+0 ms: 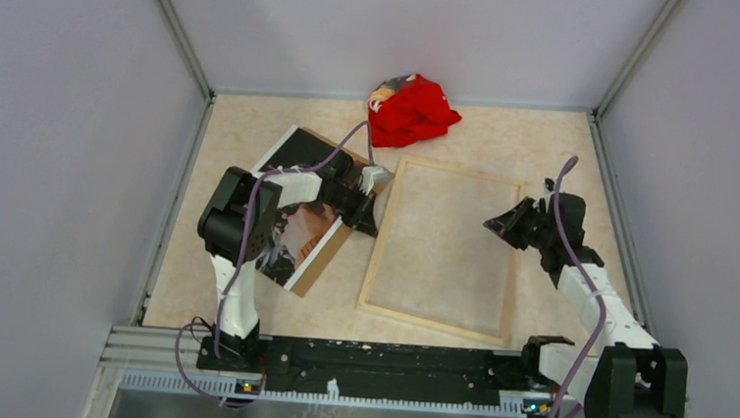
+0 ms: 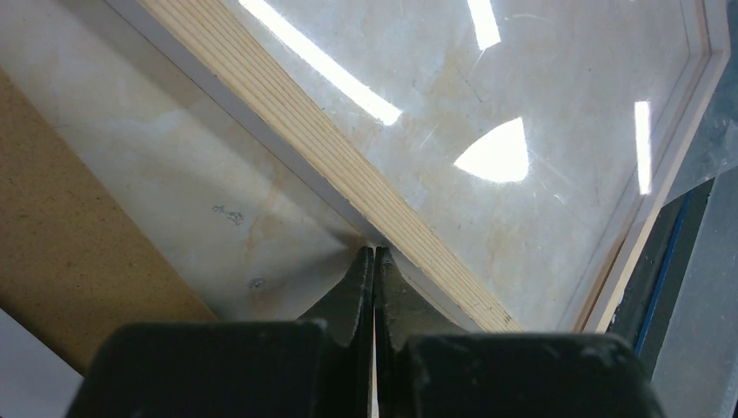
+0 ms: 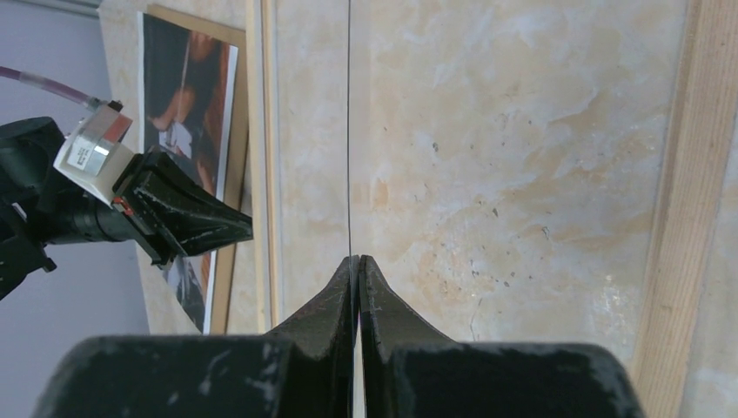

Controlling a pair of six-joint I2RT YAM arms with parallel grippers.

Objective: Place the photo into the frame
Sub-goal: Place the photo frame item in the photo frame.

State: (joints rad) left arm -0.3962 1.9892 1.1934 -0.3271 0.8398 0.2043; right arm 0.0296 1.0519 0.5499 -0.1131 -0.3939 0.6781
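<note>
Closest to the lens in each wrist view are the black fingers, the left pair pressed together with nothing between them, the right pair pinching the edge of a thin clear sheet. The left gripper [image 2: 374,254] has its closed tips down at desk level, right against the outer side of the frame [image 2: 348,165] along its left rail. Whether it is pushing on the rail cannot be told. The right gripper [image 3: 355,259] is closed on the edge of the clear pane, holding it up, and in the overhead view it hangs just inside the right rail.

The frame [image 1: 432,324] lies flat near the middle of the desk [image 1: 508,145], pale wood edges uppermost. The marbled desk surface shows through its clear pane, and the opening holds nothing.

The photo [image 1: 303,236] lies outside the frame, just to its left, picture side up. It rests on a brown backing board [image 1: 328,255] that shows past the photo's right edge. Both are turned at an angle to the frame. The left arm reaches across them and hides part of the print. Seen from the right wrist, the photo [image 3: 187,87] lies beyond the frame's far rail, behind the left gripper [image 3: 187,222].

A crumpled red cloth [image 1: 412,111] sits at the far edge of the desk, apart from the frame's top rail.
</note>
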